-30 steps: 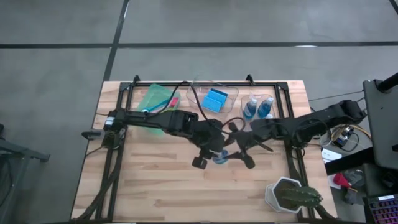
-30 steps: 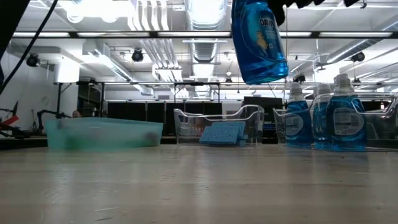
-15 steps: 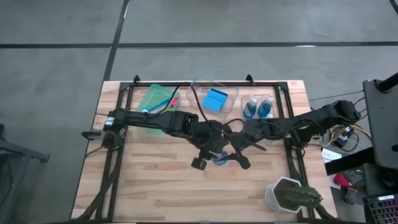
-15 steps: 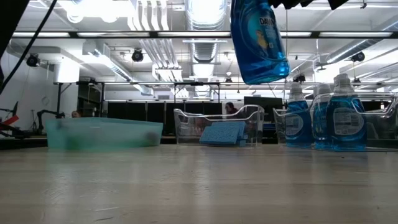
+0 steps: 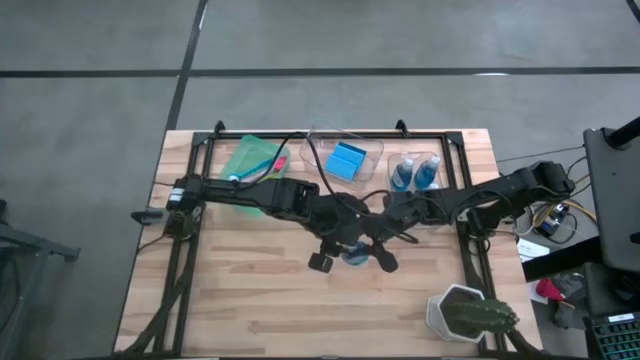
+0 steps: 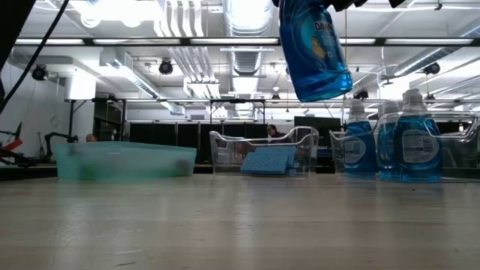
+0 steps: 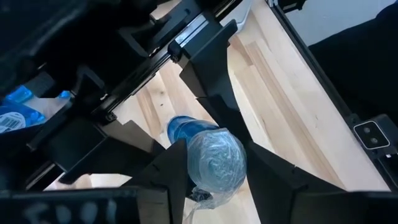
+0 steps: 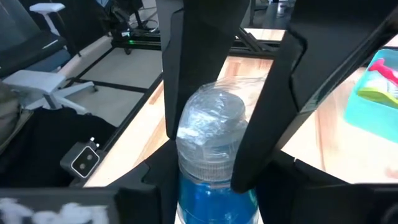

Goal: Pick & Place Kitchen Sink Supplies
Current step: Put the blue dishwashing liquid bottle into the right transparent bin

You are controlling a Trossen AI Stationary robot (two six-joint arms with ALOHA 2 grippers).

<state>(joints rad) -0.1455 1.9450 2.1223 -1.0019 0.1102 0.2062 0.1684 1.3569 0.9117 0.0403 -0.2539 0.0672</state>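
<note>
Both grippers meet at the bottle (image 6: pixel 313 51) held above the table (image 5: pixel 250 290): left gripper (image 7: pixel 214 180) clamping its cap, right gripper (image 8: pixel 214 140) narrowing on it, apparently to take over toward the bin with three bottles (image 5: pixel 415 172).

Bright ceiling lights glare; wrist views blur.

We see both arms crossing mid-worktop (image 5: pixel 250 300), blocking the centre. The back edge is crowded by the green bin (image 5: pixel 250 160), the clear bin (image 5: pixel 345 158) and three standing bottles (image 5: pixel 414 174). A cactus (image 5: pixel 470 315) fills the near right corner. The near left is open board.
</note>
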